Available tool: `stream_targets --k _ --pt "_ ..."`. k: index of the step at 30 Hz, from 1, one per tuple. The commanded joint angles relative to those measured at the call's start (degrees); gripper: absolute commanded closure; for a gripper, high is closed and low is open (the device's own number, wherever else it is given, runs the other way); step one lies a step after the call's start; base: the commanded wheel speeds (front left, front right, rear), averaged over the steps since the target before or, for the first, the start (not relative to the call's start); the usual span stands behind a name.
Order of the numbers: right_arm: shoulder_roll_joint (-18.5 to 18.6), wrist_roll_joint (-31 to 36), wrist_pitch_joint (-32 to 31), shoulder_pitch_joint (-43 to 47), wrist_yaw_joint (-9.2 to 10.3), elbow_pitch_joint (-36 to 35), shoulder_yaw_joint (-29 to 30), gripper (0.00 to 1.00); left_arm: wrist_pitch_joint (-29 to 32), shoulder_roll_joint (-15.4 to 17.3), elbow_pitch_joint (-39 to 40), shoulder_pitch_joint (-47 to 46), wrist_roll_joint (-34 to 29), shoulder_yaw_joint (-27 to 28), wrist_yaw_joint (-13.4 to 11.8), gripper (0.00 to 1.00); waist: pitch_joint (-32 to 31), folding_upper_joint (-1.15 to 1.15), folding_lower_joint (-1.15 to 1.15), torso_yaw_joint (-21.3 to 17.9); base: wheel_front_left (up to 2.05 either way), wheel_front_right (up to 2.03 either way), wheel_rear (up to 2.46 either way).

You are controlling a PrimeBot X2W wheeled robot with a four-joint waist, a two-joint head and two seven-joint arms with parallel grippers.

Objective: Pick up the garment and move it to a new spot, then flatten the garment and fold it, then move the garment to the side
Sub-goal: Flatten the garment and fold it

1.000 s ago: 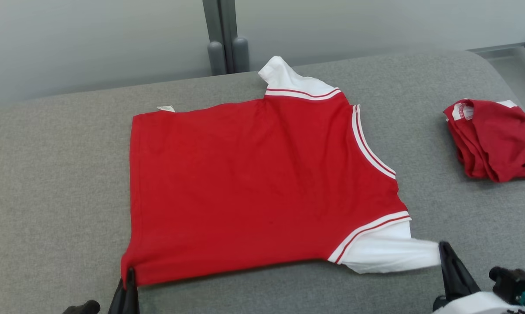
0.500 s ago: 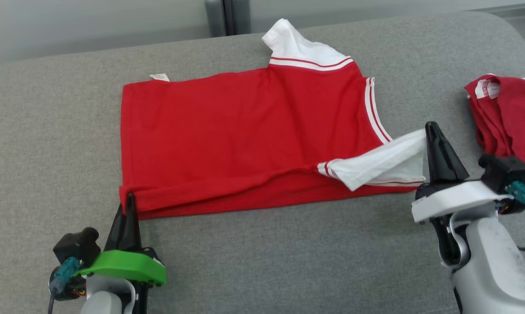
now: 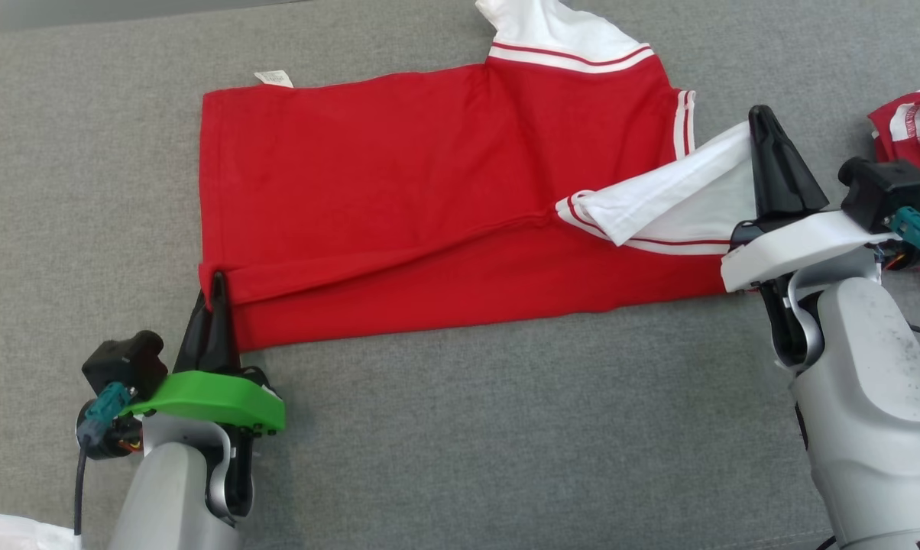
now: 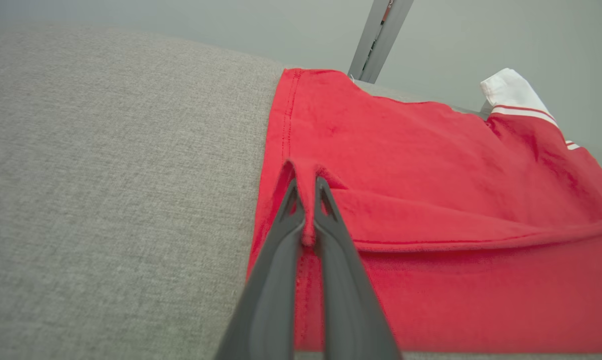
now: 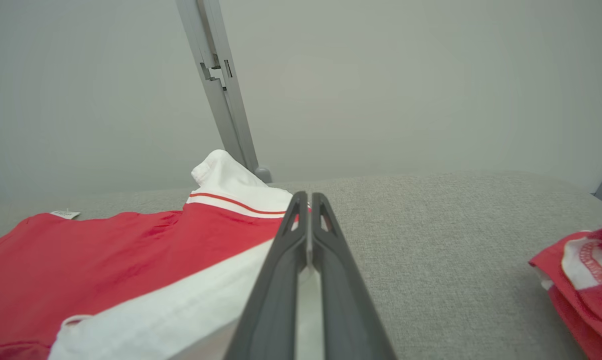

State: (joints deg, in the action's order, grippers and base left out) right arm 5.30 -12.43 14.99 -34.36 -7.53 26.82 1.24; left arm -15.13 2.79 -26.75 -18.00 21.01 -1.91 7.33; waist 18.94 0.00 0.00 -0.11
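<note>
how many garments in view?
2. Red-and-white shirt spread in the middle; bundled red garment at the head view's right edge, partly cut off. White cloth in the lower-left corner may be a third.

far sleeve cropped, second garment cropped

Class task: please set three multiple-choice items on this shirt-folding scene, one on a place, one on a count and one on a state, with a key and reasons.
1. Where does the left gripper hold the shirt?
A. collar
B. near hem corner
C. far sleeve

2. How many red garments lie on the grey surface?
A. one
B. two
C. three

3. The right gripper is:
A. open above the shirt
B. shut on nothing
C. shut on the white sleeve

Key:
1. B, red hem cloth is pinched between its fingers.
2. B, a second red garment lies at the right.
3. C, white cloth sits between its closed fingers.
</note>
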Motion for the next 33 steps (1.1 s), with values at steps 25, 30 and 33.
stream_targets --k 25,30,33 --pt "-1.9 7.1 0.2 12.8 0.09 -3.6 3.9 0.00 0.0 0.3 -1.0 3.0 -2.9 1.3 0.0 0.00 1.5 0.00 0.00 -0.4 0.00 0.00 0.00" --pt "-2.2 8.7 0.3 11.6 0.09 2.3 4.3 0.00 0.2 0.2 -7.0 1.8 -3.9 0.7 -0.8 0.00 2.0 0.00 0.00 -0.7 0.00 0.00 0.00" --pt "-2.2 9.1 0.1 10.4 0.09 7.3 4.1 0.00 0.6 0.1 -10.7 1.2 -3.8 -0.1 -0.7 0.00 2.0 0.00 0.00 -0.7 0.00 0.00 0.00"
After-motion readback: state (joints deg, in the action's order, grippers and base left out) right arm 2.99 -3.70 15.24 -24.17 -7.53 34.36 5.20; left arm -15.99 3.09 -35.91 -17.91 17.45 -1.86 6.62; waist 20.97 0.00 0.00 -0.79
